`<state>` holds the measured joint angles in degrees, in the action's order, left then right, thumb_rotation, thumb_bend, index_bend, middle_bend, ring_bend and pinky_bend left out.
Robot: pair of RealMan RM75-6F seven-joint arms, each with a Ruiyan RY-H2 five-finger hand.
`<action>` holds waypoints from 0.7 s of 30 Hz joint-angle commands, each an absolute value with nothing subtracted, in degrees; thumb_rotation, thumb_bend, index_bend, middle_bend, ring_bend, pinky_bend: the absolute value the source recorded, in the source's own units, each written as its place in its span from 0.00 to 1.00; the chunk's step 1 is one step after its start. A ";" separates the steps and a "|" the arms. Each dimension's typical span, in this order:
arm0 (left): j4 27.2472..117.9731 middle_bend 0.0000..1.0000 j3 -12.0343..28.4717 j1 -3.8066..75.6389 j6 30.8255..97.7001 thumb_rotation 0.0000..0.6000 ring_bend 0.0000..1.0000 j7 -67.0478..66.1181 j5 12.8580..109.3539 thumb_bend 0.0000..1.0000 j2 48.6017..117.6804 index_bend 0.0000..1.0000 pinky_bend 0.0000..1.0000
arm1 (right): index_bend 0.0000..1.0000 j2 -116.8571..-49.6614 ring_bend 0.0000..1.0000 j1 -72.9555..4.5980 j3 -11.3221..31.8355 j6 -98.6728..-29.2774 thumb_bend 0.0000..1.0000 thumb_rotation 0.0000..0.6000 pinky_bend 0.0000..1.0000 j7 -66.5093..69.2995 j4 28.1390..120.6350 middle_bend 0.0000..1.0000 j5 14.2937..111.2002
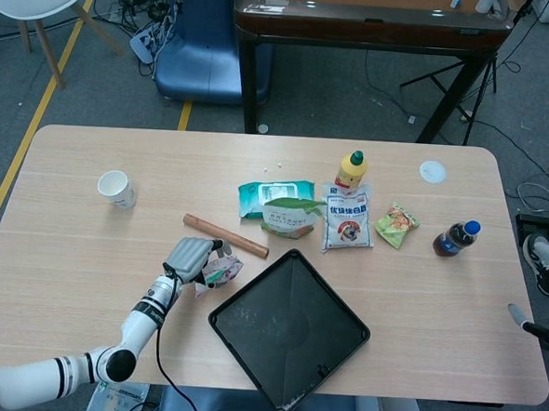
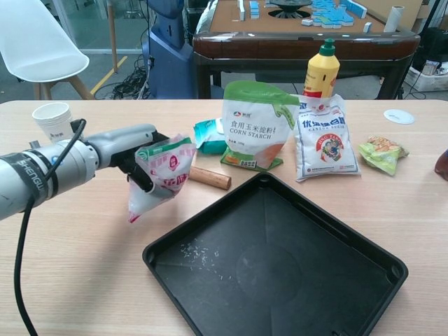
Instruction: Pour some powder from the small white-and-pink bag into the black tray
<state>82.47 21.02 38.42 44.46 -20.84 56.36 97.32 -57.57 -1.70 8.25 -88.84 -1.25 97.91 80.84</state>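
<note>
My left hand (image 2: 133,150) grips the small white-and-pink bag (image 2: 164,175) near its green top, and the bag hangs with one corner pointing down at the table. Hand and bag are left of the black tray (image 2: 294,280), apart from its rim. In the head view my left hand (image 1: 189,258) holds the bag (image 1: 222,269) just off the tray's (image 1: 290,326) upper left edge. A few pale specks of powder (image 2: 197,253) lie in the tray's left corner. A grey and white piece of my right arm (image 1: 526,321) shows at the table's right edge; how its hand stands is unclear.
Behind the tray lie a wooden rolling pin (image 2: 210,177), a corn starch bag (image 2: 255,126), a white sugar bag (image 2: 327,136), a yellow bottle (image 2: 321,70), a wipes pack (image 2: 206,133) and a green snack packet (image 2: 381,152). A paper cup (image 2: 56,120) stands far left, a cola bottle (image 1: 455,238) right.
</note>
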 commanded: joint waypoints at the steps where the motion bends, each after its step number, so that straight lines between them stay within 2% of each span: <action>1: 82.41 0.63 21.16 38.29 39.67 1.00 0.57 -11.35 57.72 0.17 94.98 0.34 0.63 | 0.07 -57.59 0.10 -1.76 8.28 -88.77 0.16 1.00 0.12 -1.36 97.99 0.22 80.80; 9: 78.72 0.56 19.35 39.53 34.27 1.00 0.48 1.10 62.68 0.17 94.95 0.29 0.56 | 0.07 -57.54 0.10 -1.90 8.23 -88.56 0.16 1.00 0.12 -1.83 98.31 0.22 80.72; 21: 73.49 0.51 17.48 42.05 35.60 1.00 0.43 9.08 67.70 0.17 97.32 0.23 0.52 | 0.07 -57.33 0.10 -1.69 8.19 -88.73 0.16 1.00 0.12 -2.24 98.68 0.22 80.36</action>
